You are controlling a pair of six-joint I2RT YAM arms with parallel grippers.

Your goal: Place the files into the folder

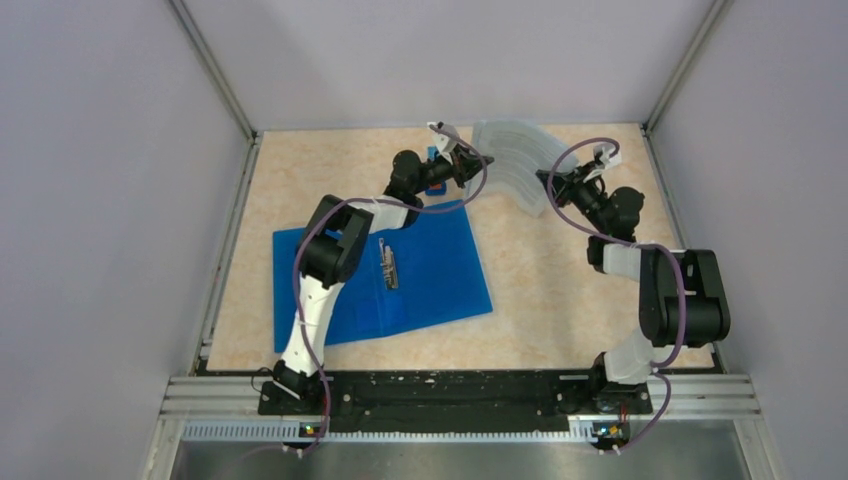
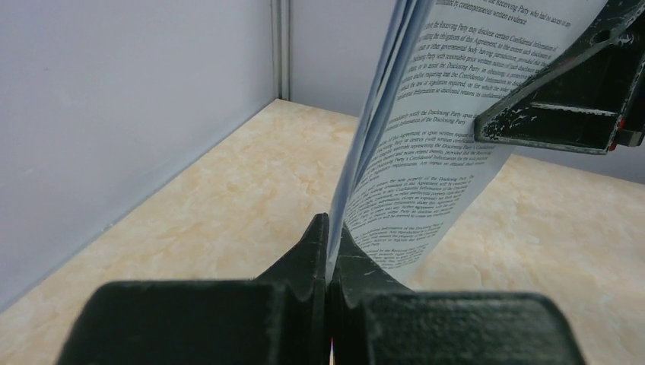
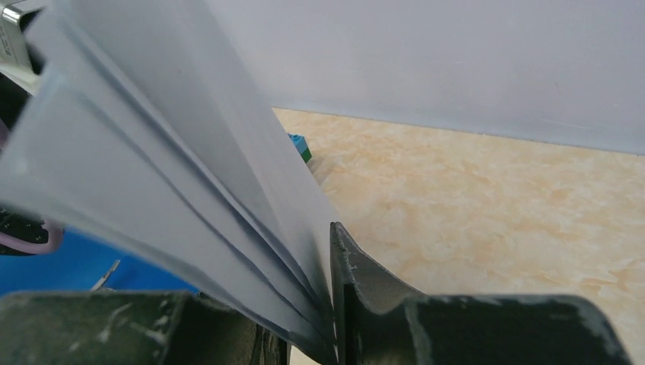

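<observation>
Thin, floppy stack of white printed paper sheets (image 1: 512, 160) hangs curved in mid-air over far side of beige marbled surface (image 1: 570, 290). Left hand (image 1: 478, 165) & right hand (image 1: 548, 178) each clench one edge, pages fanning apart. Flat, glossy bright-blue plastic folder (image 1: 430, 275) lies nearer the bases, apart from the sheets.

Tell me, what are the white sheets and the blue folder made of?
The files look like thin matte paper. They carry printed black text, and they bend and fan apart where they are held. The folder looks like smooth plastic, with an even bright blue colour, lying flat. From above, though, coated card can't be ruled out.
</observation>
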